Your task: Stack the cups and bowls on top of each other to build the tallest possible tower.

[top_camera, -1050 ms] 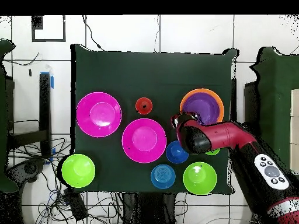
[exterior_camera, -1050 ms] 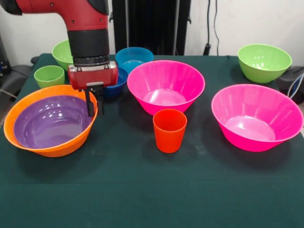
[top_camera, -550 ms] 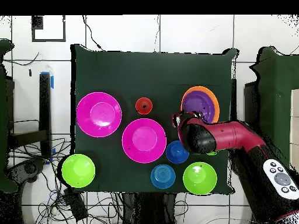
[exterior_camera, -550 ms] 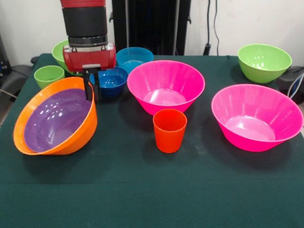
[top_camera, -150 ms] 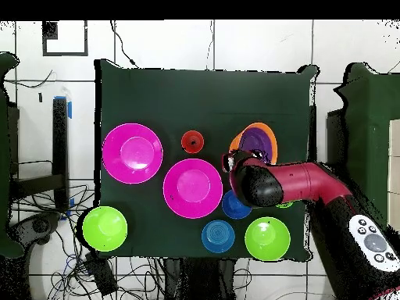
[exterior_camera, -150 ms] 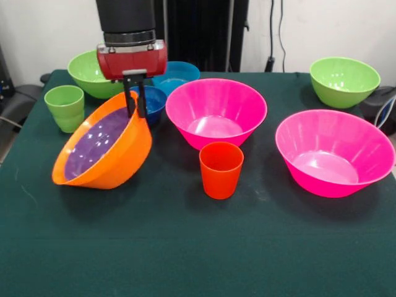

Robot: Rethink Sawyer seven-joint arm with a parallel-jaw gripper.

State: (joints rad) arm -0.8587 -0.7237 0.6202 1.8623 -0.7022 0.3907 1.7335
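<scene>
My gripper (exterior_camera, -150 ms: 135, 110) is shut on the far rim of the large orange bowl (exterior_camera, -150 ms: 117, 162), which hangs steeply tilted with its open side facing left. The purple bowl (exterior_camera, -150 ms: 96, 143) sits nested inside it. In the overhead view the arm covers part of the orange bowl (top_camera, -150 ms: 264, 130) and purple bowl (top_camera, -150 ms: 255, 145). The orange-red cup (exterior_camera, -150 ms: 221, 169) stands upright mid-table. One pink bowl sits behind it, another to its right. The light green cup (exterior_camera, -150 ms: 65, 107) stands at the far left.
Two green bowls (exterior_camera, -150 ms: 93, 73) (exterior_camera, -150 ms: 344, 80) sit at the back corners. A light blue bowl (exterior_camera, -150 ms: 176, 75) and a small dark blue bowl (exterior_camera, -150 ms: 151, 102) lie just behind the gripper. A dark green cloth (exterior_camera, -150 ms: 198, 247) covers the table.
The gripper has risen and moved right, lifting the orange bowl's far rim. The bowl, with the purple one inside, has tipped from flat to steeply tilted and shifted right.
</scene>
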